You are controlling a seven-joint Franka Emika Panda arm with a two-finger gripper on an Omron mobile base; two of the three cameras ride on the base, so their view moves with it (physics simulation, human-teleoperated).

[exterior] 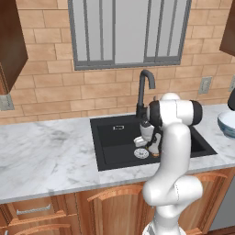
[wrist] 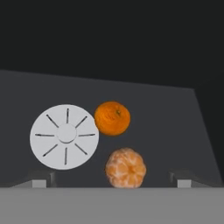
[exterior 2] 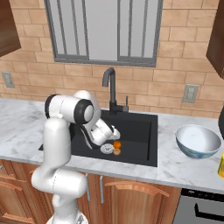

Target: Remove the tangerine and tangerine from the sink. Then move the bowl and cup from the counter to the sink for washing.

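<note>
- Gripper low inside sink, jaws spread wide, nothing held.
- Peeled-looking tan tangerine sits betw. the fingertips, near the drain.
- Bright orange tangerine just beside drain, farther from gripper.
- Bowl on counter right of sink; cup at frame edge.

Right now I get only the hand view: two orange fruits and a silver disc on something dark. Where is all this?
Observer: They lie on the floor of a black sink, set into a white marble counter.
Operator: Is anything waiting outside the sink?
Observer: Yes, a wide white bowl stands on the counter, off to the right of the sink.
</note>
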